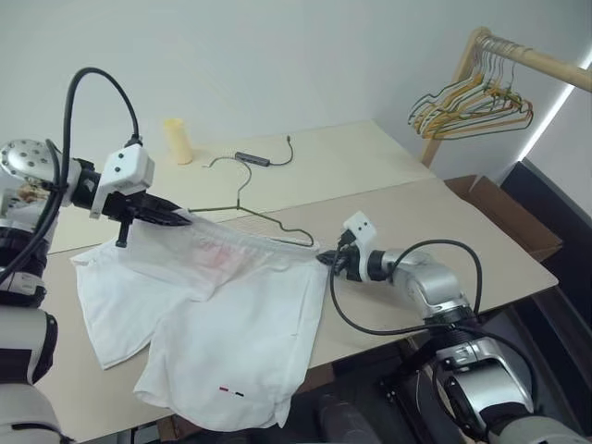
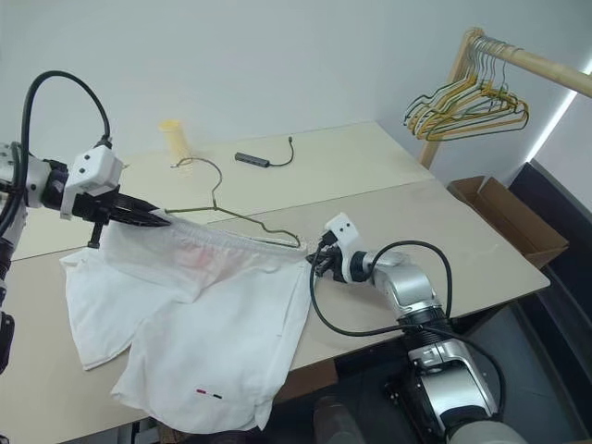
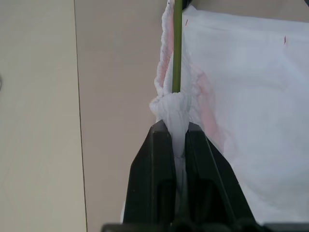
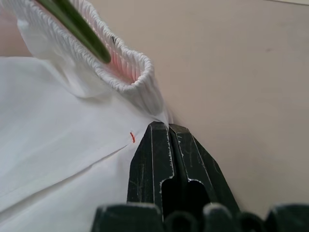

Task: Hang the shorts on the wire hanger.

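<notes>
shorts (image 1: 222,324): waistband runs gripper to gripper | wire hanger (image 1: 242,215): threaded inside the band | left gripper (image 1: 180,219): clamped on band end | right gripper (image 1: 327,259): pinching opposite end, fingers together

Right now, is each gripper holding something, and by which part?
The left gripper is shut on the shorts, pinching bunched waistband cloth. The right gripper is shut at the waistband's other end; cloth is caught there.
</notes>
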Controlling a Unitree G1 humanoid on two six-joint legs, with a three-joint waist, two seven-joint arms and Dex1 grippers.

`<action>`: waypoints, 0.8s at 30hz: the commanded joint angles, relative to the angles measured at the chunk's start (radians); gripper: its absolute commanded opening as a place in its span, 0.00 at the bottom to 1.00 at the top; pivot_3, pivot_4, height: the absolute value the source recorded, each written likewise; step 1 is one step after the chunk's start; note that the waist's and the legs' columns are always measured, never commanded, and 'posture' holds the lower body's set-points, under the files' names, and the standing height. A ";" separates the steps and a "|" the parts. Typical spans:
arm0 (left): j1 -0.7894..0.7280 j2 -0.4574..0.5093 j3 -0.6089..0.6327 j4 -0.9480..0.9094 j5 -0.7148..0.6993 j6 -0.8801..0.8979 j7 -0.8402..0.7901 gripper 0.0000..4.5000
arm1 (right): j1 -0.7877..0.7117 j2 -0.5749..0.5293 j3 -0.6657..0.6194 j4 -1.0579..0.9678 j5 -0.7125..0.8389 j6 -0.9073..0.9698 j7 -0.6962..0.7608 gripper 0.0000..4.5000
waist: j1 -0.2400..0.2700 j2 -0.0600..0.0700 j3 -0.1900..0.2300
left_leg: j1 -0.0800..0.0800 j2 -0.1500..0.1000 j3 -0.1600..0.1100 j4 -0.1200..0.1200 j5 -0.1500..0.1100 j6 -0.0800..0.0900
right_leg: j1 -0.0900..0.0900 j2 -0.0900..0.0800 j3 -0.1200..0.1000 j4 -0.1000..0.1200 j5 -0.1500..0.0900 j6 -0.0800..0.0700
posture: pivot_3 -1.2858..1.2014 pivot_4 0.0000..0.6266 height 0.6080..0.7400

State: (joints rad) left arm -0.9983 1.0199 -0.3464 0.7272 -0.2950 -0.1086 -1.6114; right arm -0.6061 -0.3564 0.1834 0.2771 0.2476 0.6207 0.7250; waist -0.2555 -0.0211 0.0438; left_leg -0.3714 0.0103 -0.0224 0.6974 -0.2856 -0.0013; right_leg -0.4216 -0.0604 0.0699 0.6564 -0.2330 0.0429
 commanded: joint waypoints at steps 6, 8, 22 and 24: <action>-0.011 -0.005 0.069 0.053 0.103 -0.049 -0.002 0.00 | 0.006 -0.061 -0.030 -0.063 -0.032 -0.069 0.000 0.01 | 0.000 0.000 0.000 | 0.000 0.000 0.000 0.000 0.000 0.000 | 0.000 0.000 0.000 0.000 0.000 0.000 | 0.45 0.00 1.00; -0.009 -0.012 0.075 0.055 0.114 -0.051 -0.003 0.00 | 0.007 -0.076 -0.019 -0.098 -0.051 -0.113 0.007 0.01 | 0.000 0.000 0.000 | 0.000 0.000 0.000 0.000 0.000 0.000 | 0.000 0.000 0.000 0.000 0.000 0.000 | 0.45 0.00 1.00; -0.018 -0.103 0.146 0.064 0.188 -0.074 0.049 0.00 | -0.209 -0.226 0.172 -0.231 -0.326 -0.465 0.177 0.01 | -0.006 0.000 0.000 | 0.000 0.000 0.001 0.000 0.000 0.000 | 0.000 0.000 0.000 -0.001 0.000 0.000 | 0.44 0.00 1.00; -0.013 -0.110 0.157 0.061 0.188 -0.080 0.053 0.00 | -0.219 -0.221 0.179 -0.234 -0.341 -0.481 0.187 0.01 | -0.006 0.000 0.000 | 0.000 0.000 0.000 0.000 0.000 0.000 | 0.000 0.000 0.000 -0.001 0.000 0.000 | 0.44 0.00 1.00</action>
State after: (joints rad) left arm -0.9935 0.9053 -0.2264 0.7989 -0.1122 -0.1730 -1.5705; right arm -0.7942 -0.5750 0.3713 0.0787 -0.0803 0.1755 0.9030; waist -0.2619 -0.0210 0.0439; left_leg -0.3717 0.0101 -0.0221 0.6977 -0.2856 -0.0013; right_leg -0.4219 -0.0606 0.0698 0.6558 -0.2332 0.0431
